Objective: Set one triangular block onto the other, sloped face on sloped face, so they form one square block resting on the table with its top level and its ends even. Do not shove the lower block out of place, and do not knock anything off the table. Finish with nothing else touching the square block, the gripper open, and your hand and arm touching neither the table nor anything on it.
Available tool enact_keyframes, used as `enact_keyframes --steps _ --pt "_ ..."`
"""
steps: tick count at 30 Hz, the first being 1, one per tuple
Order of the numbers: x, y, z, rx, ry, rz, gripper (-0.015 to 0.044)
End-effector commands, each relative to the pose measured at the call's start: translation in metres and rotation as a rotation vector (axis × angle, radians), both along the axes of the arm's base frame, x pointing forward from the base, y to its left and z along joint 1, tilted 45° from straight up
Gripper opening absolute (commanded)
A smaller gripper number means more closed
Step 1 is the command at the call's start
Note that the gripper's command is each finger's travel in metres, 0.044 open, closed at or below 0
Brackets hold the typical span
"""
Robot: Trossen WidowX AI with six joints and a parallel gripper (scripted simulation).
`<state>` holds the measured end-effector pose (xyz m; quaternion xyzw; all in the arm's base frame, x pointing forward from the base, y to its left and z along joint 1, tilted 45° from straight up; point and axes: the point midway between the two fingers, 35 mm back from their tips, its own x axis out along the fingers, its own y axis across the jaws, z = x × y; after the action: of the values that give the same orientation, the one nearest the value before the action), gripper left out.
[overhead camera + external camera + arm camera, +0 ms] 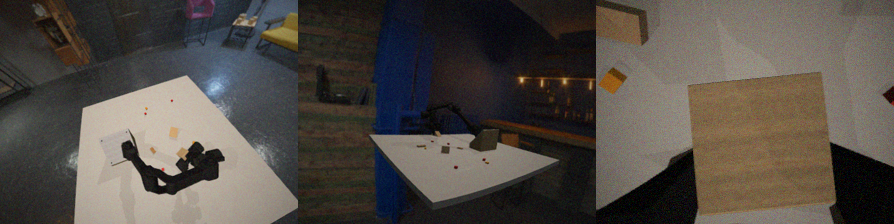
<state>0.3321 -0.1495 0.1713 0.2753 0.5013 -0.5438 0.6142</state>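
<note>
My gripper (188, 156) (436, 129) (759, 149) is shut on one triangular wooden block (181, 152) (437, 134) (761, 142), holding it above the table. Its broad, square-looking grained face fills the middle of the wrist view, with a dark finger at each side. The other triangular block (174, 131) (445, 149) rests on the table (125, 117) (429, 179), apart from the held block. It is not visible in the wrist view. Its slope direction is hard to tell from these views.
A large grey slant-topped box (113, 145) (486, 141) stands by the arm's base. A small flat wooden piece (153, 150) (459, 147) and another wooden piece (421, 146) (618, 24) lie nearby. Orange cubes (146, 108) (612, 81) and red cubes (171, 101) (456, 167) are scattered around.
</note>
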Motion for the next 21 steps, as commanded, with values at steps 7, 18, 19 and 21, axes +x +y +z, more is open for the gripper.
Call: enact_keyframes --steps 7,18,19,21 --pt "-0.0016 0.001 0.0018 0.008 0.073 0.295 0.0" --pt "-0.0025 0.0016 0.0013 0.002 0.176 0.645 0.0" --pt "-0.0026 0.0017 0.0013 0.001 0.186 0.677 0.0" --pt "-0.0028 0.0018 0.0012 -0.003 0.206 0.74 0.0"
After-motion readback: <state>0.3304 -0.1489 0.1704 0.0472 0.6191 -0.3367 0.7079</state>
